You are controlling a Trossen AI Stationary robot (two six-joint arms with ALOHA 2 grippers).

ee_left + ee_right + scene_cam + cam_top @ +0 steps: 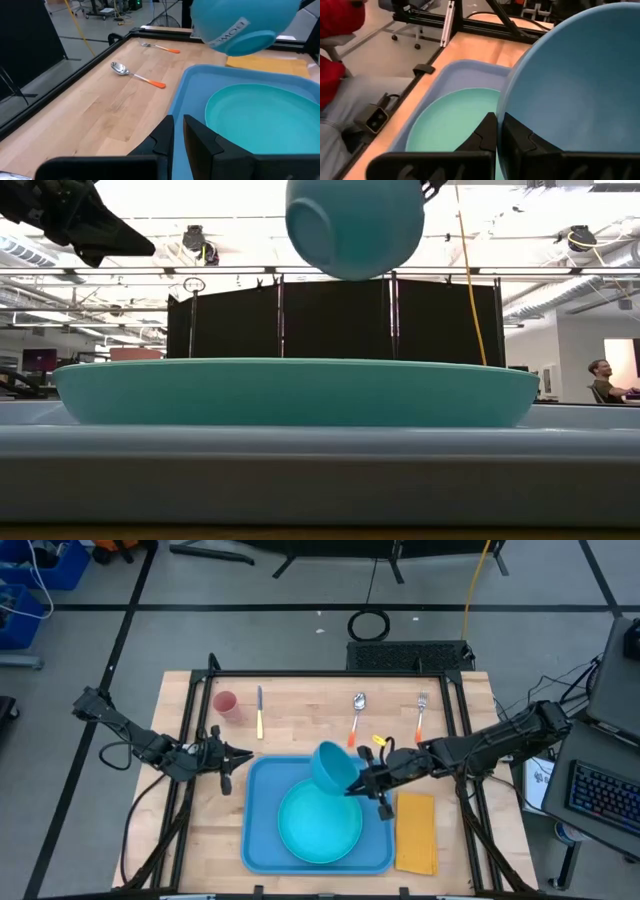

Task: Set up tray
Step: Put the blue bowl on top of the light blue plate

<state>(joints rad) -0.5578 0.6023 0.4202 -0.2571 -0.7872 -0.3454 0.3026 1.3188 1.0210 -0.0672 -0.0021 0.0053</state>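
The light-blue tray (pixel 262 830) lies on the wooden table with a round turquoise plate (pixel 320 825) lying flat in it. My right gripper (pixel 365 783) is shut on a turquoise bowl (pixel 335 768), which hangs tilted above the plate's far edge; the low view shows the bowl (pixel 352 225) well clear of the plate (pixel 300 392). My left gripper (pixel 245 754) hovers slightly open by the tray's far left corner, touching nothing. A yellow-orange napkin (pixel 416 832) lies flat right of the tray. My right gripper holds the bowl by its rim (pixel 506 107), pinched with one finger inside the hollow and one outside. The fingers come from the table's right, slanting down. The bowl is lifted clear and tilted, its opening turned toward the gripper and its base (pixel 245 42) toward the left arm.
Along the far side of the table lie a pink cup (pixel 225 705), a knife (pixel 259 712), a spoon (pixel 357 715) and a fork (pixel 421 712). A black frame (pixel 300 674) edges the table. A seated person (pixel 340 60) shows beyond the table's near side.
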